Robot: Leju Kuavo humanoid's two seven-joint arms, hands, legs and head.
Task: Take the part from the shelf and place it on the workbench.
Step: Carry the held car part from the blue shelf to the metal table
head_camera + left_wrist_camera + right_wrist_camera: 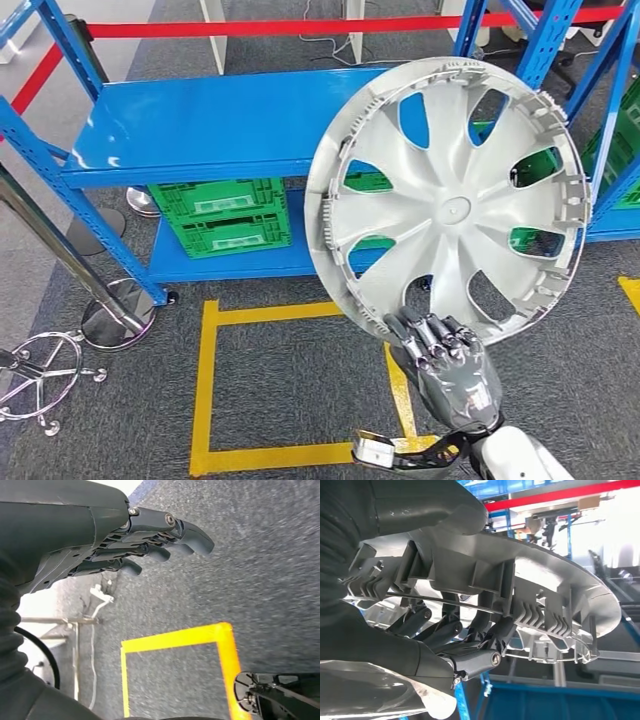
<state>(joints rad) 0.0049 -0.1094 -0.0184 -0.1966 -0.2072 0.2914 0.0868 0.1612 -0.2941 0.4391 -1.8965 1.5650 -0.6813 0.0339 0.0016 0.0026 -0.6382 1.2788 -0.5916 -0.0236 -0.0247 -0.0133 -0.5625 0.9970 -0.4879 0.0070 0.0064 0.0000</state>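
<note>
The part is a large silver wheel cover (449, 200) with curved spokes, held up on edge in front of the blue shelf (219, 125) in the head view. My right hand (445, 365) grips its lower rim from below. In the right wrist view my right hand (444, 640) has its thumb over the rim and its fingers (433, 630) under the wheel cover (554, 600), among the clips. My left hand (151, 545) hangs over the grey floor, holding nothing, its fingers stretched out close together.
Green crates (223, 215) sit on the shelf's lower level. A yellow taped square (207, 390) marks the grey carpet. Chrome stanchion bases (113, 315) and a red barrier tape (226, 28) stand at the left and back. More blue racking (596, 90) stands at the right.
</note>
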